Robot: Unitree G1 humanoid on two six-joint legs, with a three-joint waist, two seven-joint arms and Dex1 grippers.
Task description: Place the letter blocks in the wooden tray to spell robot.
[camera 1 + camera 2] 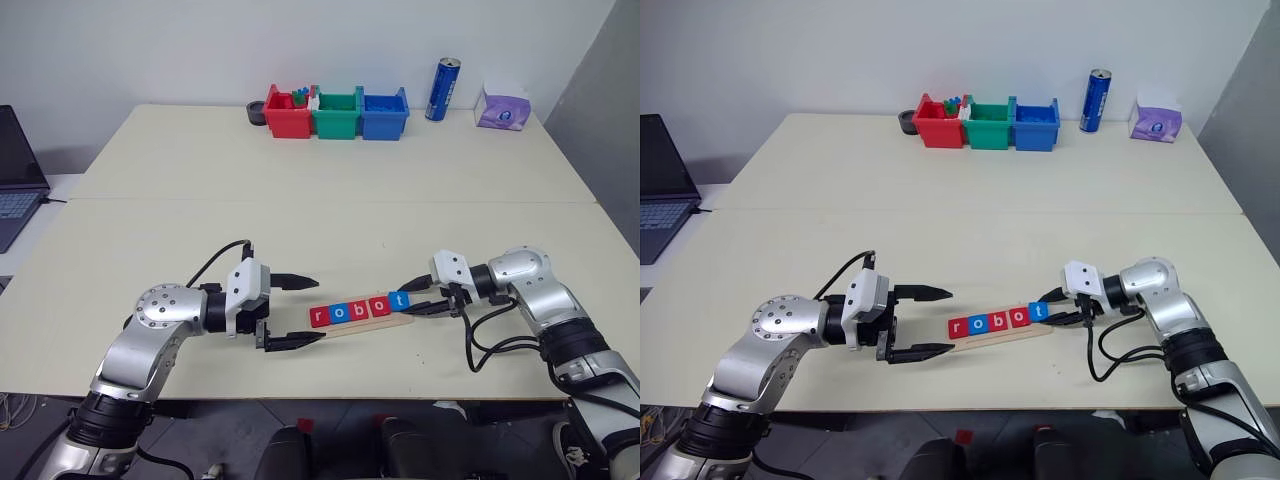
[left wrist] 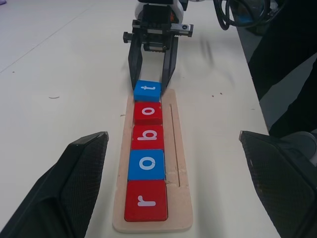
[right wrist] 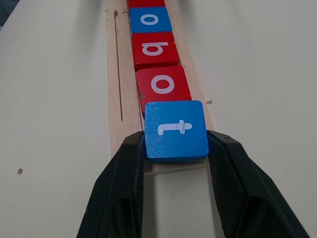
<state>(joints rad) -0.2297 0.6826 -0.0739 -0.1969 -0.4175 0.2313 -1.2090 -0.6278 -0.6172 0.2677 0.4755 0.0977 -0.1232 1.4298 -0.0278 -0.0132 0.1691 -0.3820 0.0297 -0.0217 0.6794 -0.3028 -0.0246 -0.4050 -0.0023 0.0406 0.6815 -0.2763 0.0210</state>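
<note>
At the far table edge you've got a red bin [image 1: 288, 113], green bin [image 1: 336, 113] and blue bin [image 1: 384, 111] in a row, a blue can [image 1: 442, 89] and a purple tissue pack [image 1: 503, 107] to their right, and a laptop [image 1: 15, 178] off to the left; all well apart from the work area, w/ nothing between the arms and the tray. Your wooden tray [image 2: 179, 163] lies near the front edge, between the two grippers. Left gripper [image 1: 297, 311] hovers just beside the tray's left end, fingers spread wide, holding nothing. Right gripper [image 3: 174, 171] is clamped on the blue t block [image 3: 174, 130], one finger on each side, at the tray's right end. Letter blocks [image 1: 359, 308] sit in a row on the tray and read r-o-b-o-t: red r, blue o, red b, red o, blue t. Can't read the can's label.
</note>
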